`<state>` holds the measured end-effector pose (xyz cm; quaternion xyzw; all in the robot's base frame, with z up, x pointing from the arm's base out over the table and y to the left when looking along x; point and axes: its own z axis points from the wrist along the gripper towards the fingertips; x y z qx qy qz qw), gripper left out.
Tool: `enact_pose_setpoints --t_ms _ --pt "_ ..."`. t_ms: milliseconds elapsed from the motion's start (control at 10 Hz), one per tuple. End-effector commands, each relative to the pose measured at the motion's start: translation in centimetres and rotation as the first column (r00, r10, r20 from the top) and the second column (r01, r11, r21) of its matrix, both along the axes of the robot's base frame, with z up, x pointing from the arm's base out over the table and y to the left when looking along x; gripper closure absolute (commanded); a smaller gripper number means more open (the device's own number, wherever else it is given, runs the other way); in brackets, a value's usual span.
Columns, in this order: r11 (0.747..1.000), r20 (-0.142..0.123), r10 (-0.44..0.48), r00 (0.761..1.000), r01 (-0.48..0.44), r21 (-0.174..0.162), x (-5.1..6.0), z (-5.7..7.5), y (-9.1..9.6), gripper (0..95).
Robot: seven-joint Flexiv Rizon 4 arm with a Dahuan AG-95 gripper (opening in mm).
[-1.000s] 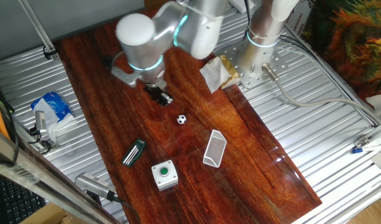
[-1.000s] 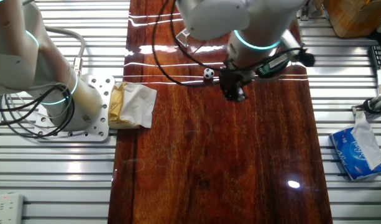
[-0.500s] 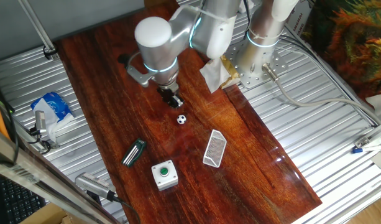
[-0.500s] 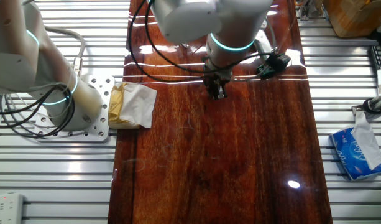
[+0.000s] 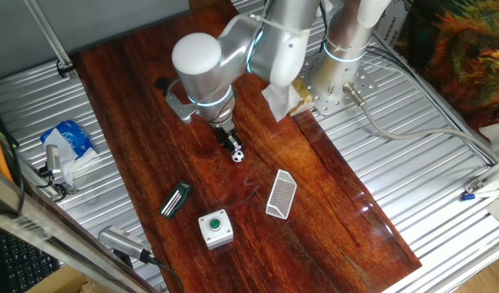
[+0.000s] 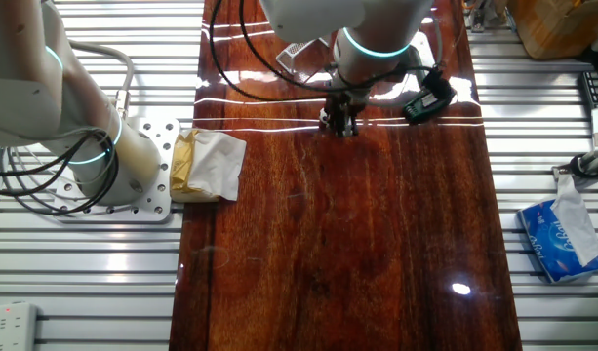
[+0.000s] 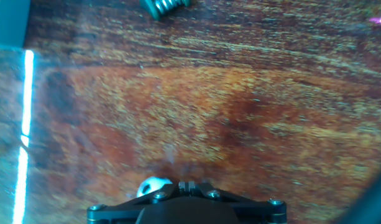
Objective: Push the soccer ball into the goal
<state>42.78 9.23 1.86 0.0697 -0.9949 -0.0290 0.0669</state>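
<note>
The gripper point(image 5: 231, 143) is set low on the table point(image 5: 330, 195), just behind the ball point(image 5: 238, 155) and touching or nearly touching it. The fingers are together. The goal point(image 5: 280, 194) lies near, beyond the ball. The push seems about to begin; a steady sweep toward the netting is called for.

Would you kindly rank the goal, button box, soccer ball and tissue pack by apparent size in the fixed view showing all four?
1. Tissue pack
2. Goal and button box: look alike
3. Soccer ball, beside the gripper
</note>
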Motion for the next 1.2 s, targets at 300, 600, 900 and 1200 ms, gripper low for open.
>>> enact_pose_setpoints --t_ms 300,600,900,1200 --pt "0.986 -0.023 -0.154 0.988 0.155 0.062 0.2 0.1 1.8 95.0" --pt "0.966 -0.041 -0.241 0.97 0.243 0.086 0.2 0.3 3.0 95.0" --pt "0.974 -0.036 -0.21 0.977 0.212 0.078 0.1 0.6 2.4 95.0" --pt "0.989 -0.043 -0.138 0.99 0.14 0.046 -0.3 1.6 0.7 95.0"
